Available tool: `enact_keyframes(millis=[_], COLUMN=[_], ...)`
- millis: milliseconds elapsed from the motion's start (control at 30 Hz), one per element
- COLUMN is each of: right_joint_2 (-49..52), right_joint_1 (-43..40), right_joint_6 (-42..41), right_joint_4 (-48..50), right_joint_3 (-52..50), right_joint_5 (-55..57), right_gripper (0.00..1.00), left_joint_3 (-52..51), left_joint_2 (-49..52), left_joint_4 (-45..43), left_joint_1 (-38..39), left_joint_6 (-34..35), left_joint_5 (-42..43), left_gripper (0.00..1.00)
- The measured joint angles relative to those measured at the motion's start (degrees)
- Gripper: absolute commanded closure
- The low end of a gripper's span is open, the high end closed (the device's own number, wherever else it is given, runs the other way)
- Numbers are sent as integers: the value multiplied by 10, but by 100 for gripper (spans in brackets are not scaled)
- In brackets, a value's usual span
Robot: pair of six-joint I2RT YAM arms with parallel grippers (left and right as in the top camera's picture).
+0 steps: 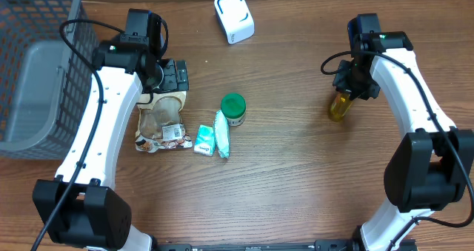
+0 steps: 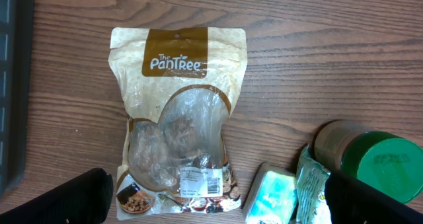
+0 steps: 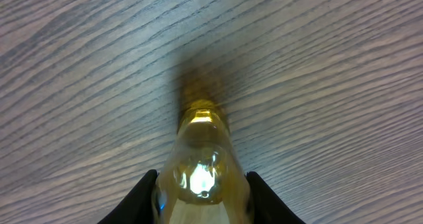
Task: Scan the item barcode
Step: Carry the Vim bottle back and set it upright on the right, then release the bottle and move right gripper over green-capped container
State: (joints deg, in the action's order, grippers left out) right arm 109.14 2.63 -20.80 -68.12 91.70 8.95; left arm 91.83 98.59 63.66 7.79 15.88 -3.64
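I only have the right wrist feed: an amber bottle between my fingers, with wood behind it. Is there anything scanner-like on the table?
Observer: Overhead, a white boxy device with a blue outline sits near the far edge, off to the left of the right gripper and its bottle.
Operator: Where's the left arm?
Observer: The left gripper is open above a Pantree snack pouch lying flat.
Operator: Anything else nearby?
Observer: A green-lidded jar and two small teal packets sit right beside the pouch.
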Motion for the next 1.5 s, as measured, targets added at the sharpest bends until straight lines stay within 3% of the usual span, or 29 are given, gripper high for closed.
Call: enact_keyframes(millis=[67, 167, 200, 433, 733, 1100, 1367, 1500], right_joint_2=[0, 0, 0, 0, 0, 0, 0, 0], right_joint_1=[0, 0, 0, 0, 0, 5, 66, 114], right_joint_6=[-1, 0, 1, -1, 29, 56, 53, 10], right_joint_4=[0, -3, -3, 6, 127, 184, 187, 205], right_joint_3=[0, 0, 0, 0, -2, -2, -2, -2], right_joint_5=[-1, -1, -1, 0, 32, -179, -227, -215], right_gripper=[39, 23, 22, 16, 10, 18, 19, 19], left_joint_3=[0, 0, 0, 0, 0, 0, 0, 0], left_joint_2=[0, 0, 0, 0, 0, 0, 0, 0], left_joint_4=[0, 0, 0, 0, 0, 0, 0, 0], left_joint_1=[0, 0, 0, 0, 0, 0, 0, 0], left_joint_6=[0, 0, 0, 0, 0, 0, 0, 0], left_joint_5=[0, 0, 0, 0, 0, 0, 0, 0], left_gripper=[0, 0, 0, 0, 0, 0, 0, 0])
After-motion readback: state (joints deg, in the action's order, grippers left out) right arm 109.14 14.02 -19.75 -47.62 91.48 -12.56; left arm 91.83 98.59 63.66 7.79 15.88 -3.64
